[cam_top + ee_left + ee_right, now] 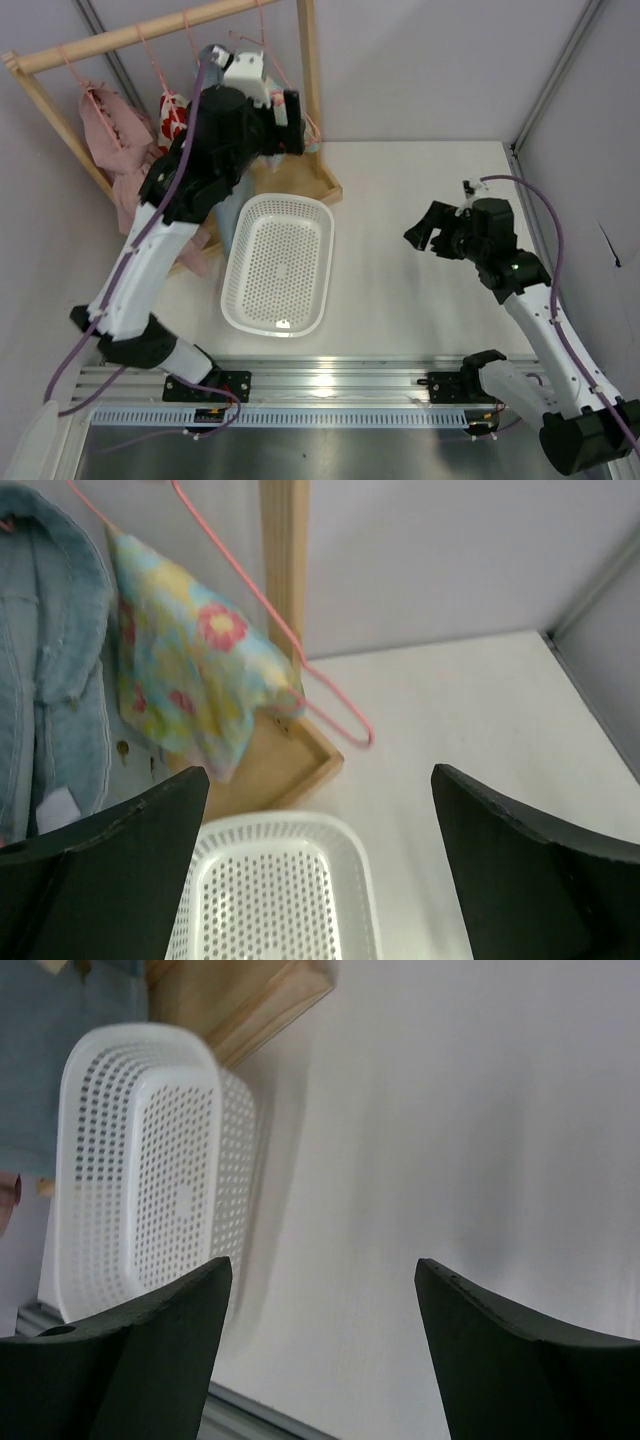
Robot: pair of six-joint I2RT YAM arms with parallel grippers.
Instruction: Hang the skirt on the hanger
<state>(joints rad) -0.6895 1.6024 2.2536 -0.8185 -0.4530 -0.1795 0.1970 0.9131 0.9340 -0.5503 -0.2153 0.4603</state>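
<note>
The skirt (pixel 190 670), pale yellow and turquoise with pink flowers, hangs draped over the thin pink wire hanger (pixel 300 670) beside the wooden rack post. My left gripper (pixel 320 775) is open and empty, a short way back from the skirt and above the white basket. In the top view the left gripper (pixel 285 105) is raised at the rack's right end, and the arm hides the skirt. My right gripper (pixel 420 235) is open and empty over the table at the right; it also shows in the right wrist view (pixel 320 1265).
A wooden rack bar (pixel 150 35) carries a pink garment (pixel 115 140), a red-and-white garment (pixel 172 115) and a denim garment (pixel 50 680). The rack's wooden base frame (pixel 300 180) lies behind an empty white perforated basket (pixel 280 199). Walls stand at the back and right.
</note>
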